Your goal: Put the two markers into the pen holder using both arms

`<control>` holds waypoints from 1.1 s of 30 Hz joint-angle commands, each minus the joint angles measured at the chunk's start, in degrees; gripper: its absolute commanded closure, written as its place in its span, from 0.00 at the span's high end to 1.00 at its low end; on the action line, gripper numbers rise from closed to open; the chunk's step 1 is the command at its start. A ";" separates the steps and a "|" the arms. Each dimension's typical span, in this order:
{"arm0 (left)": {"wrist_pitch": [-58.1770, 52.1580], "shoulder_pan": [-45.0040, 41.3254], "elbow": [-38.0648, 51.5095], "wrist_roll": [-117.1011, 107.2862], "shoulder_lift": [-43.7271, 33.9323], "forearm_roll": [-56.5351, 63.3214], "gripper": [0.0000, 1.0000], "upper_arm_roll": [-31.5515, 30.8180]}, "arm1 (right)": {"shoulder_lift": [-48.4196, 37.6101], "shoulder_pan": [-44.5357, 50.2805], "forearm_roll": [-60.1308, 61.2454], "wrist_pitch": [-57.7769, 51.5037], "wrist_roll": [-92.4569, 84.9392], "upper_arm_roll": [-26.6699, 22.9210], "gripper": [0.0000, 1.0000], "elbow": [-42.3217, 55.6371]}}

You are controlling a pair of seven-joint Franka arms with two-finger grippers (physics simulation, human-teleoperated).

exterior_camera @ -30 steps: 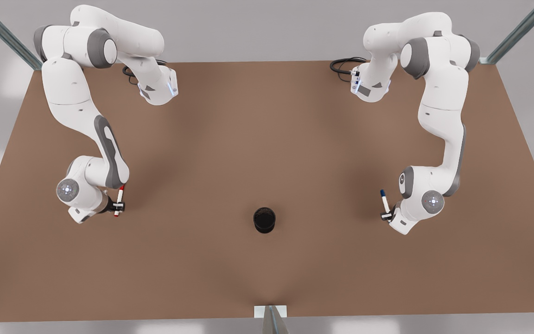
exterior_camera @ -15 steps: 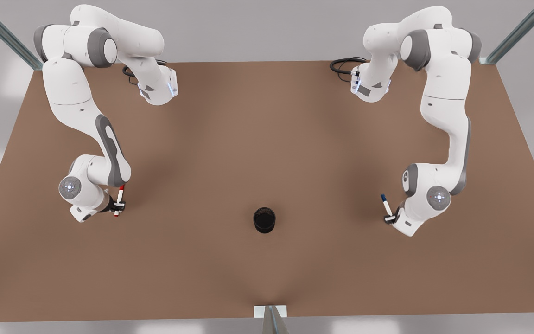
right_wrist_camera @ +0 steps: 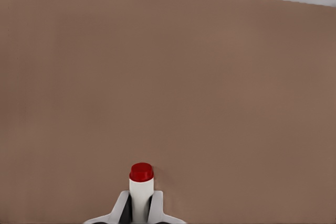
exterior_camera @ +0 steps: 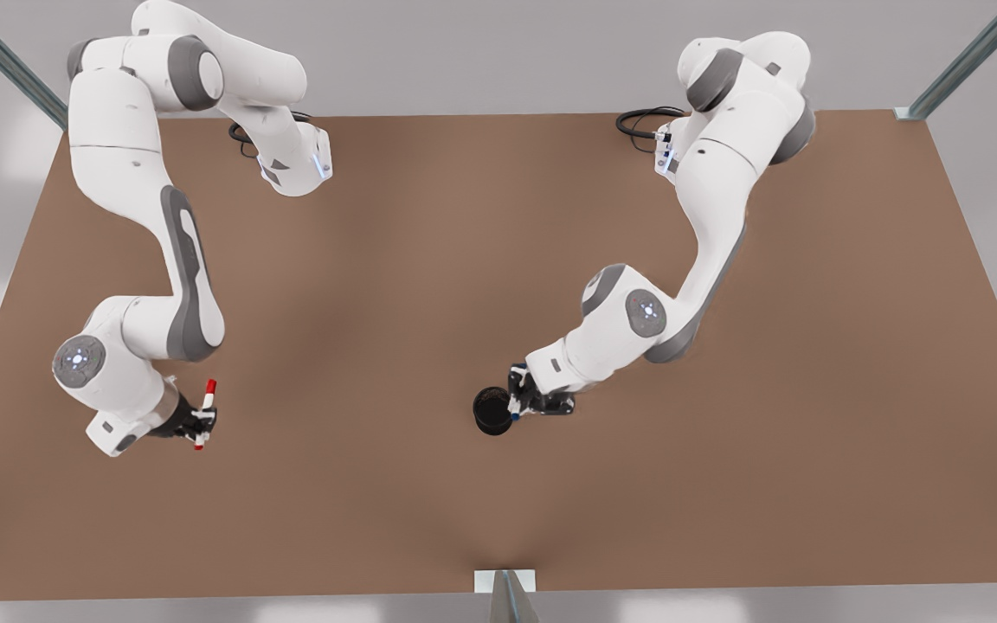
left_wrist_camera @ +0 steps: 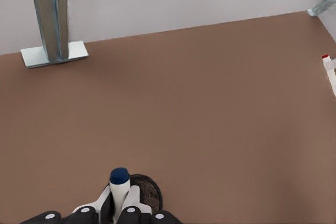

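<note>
A: Front view first. What do you have?
B: I see the left claw point(exterior_camera: 519, 407) on the front view's right, pinching the blue marker point(exterior_camera: 513, 414) at the pen holder point(exterior_camera: 492, 410) rim. The right claw point(exterior_camera: 202, 419) pinches the red marker point(exterior_camera: 205, 403) above the surface point(exterior_camera: 429, 260), well apart from the holder.
A: Left wrist?
B: Blue marker point(left_wrist_camera: 119, 188) clamped between the fingers point(left_wrist_camera: 133, 199), the pen holder point(left_wrist_camera: 148, 195) just behind it.
A: Right wrist?
B: Red marker point(right_wrist_camera: 141, 190) gripped, brown surface point(right_wrist_camera: 210, 87) beyond.
</note>
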 commanded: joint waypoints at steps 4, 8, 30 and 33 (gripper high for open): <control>37.83 -5.72 3.63 32.34 6.81 0.77 0.21 0.59 | -2.21 0.04 -2.03 -18.86 5.42 10.64 0.21 7.66; 38.27 -6.78 1.78 31.55 8.13 0.25 0.21 0.68 | -3.00 0.13 -2.29 -18.24 14.21 19.26 0.21 8.63; 43.46 -3.79 -16.14 30.41 3.74 0.25 0.21 0.68 | 7.28 17.26 -2.38 -9.10 20.72 17.94 0.21 25.06; 43.63 -3.79 -16.67 30.49 4.00 0.16 0.36 0.68 | 7.19 17.18 -2.29 -9.19 20.63 17.94 0.21 24.89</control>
